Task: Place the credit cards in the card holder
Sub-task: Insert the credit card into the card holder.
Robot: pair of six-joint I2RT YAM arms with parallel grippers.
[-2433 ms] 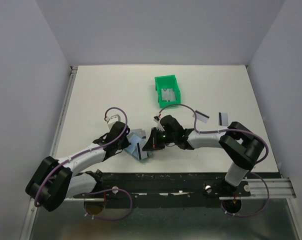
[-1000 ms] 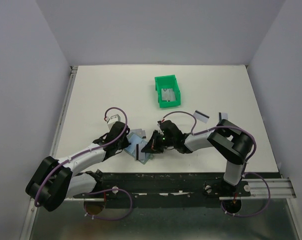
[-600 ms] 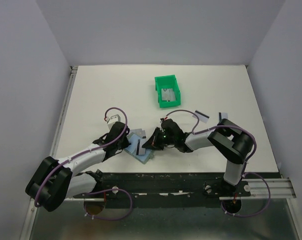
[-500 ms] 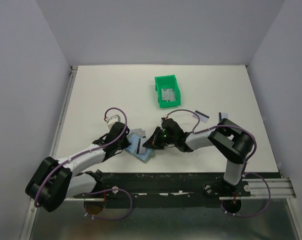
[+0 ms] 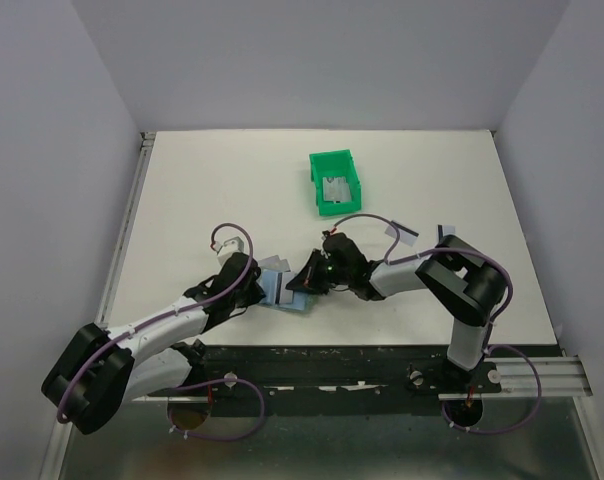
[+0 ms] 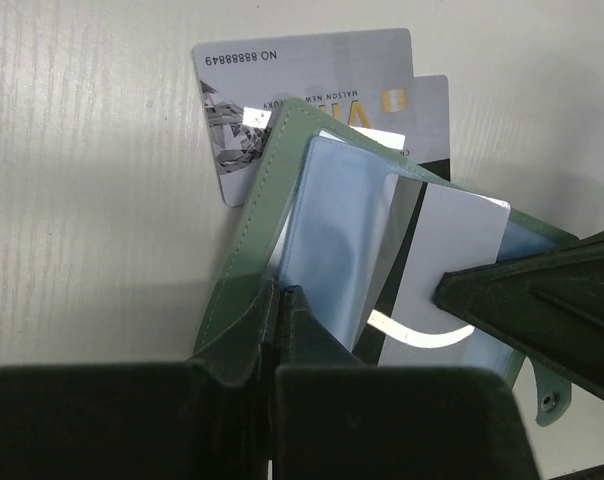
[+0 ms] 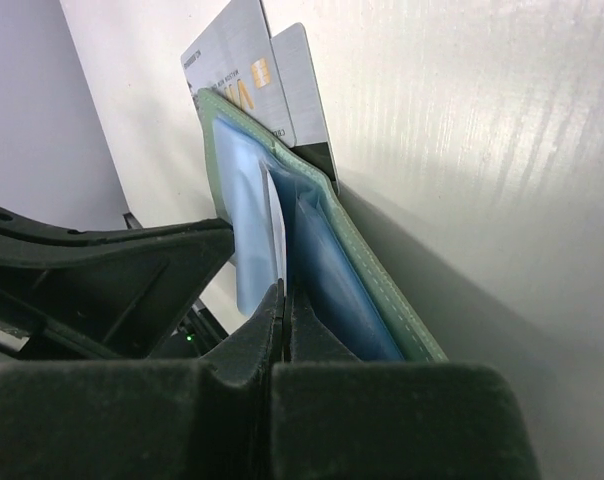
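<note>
The grey-green card holder lies open near the table's front edge, its pale blue pockets showing. My left gripper is shut on the near edge of its cover. My right gripper is shut on a silvery credit card with a black stripe; the card sits partly inside a pocket. Two more credit cards stick out from under the holder's far edge. In the top view the two grippers face each other across the holder.
A bright green bin with cards inside stands at mid table. Two loose cards lie on the table behind the right arm. Grey walls close in both sides; a black rail runs along the near edge.
The holder and both grippers have shifted a little. The left arm's elbow has dropped lower. The held card sits deeper in the holder.
</note>
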